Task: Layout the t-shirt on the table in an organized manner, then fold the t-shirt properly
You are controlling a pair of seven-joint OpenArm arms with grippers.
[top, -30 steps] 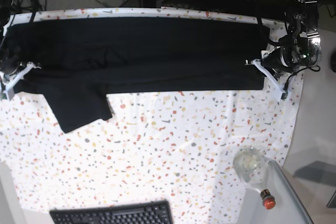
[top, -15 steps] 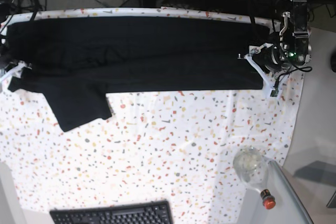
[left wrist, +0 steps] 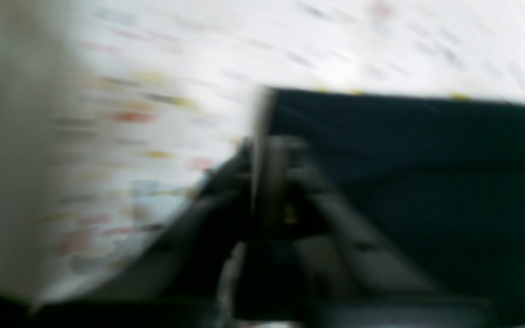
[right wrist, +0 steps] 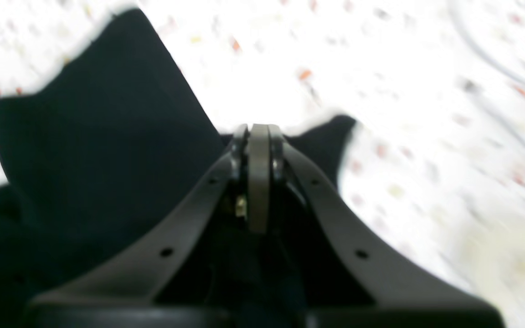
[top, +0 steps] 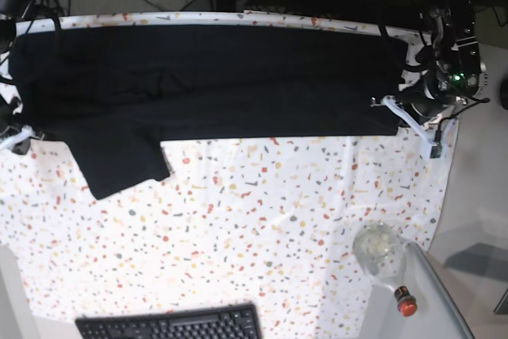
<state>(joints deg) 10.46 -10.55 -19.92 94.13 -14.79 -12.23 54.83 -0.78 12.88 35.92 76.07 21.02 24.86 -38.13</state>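
The black t-shirt (top: 214, 77) lies stretched in a long band across the back of the speckled table (top: 278, 212), with one sleeve (top: 119, 160) hanging towards the front left. My left gripper (top: 390, 105) is at the shirt's right edge, and its jaws look shut on the cloth edge in the blurred left wrist view (left wrist: 267, 146). My right gripper (top: 24, 132) is at the shirt's left front corner. In the right wrist view it (right wrist: 258, 134) is shut, with black cloth (right wrist: 89, 136) pinched at its tips.
A black keyboard (top: 171, 325) lies at the front edge. A clear glass jar (top: 377, 248) and a red-capped bottle (top: 405, 301) stand at the front right by a grey side surface (top: 436, 307). Cables and gear lie behind the table.
Both grippers shifted at the shirt's ends. The left one moved inwards and then back out to the right. The shirt's left front corner was drawn down and outwards.
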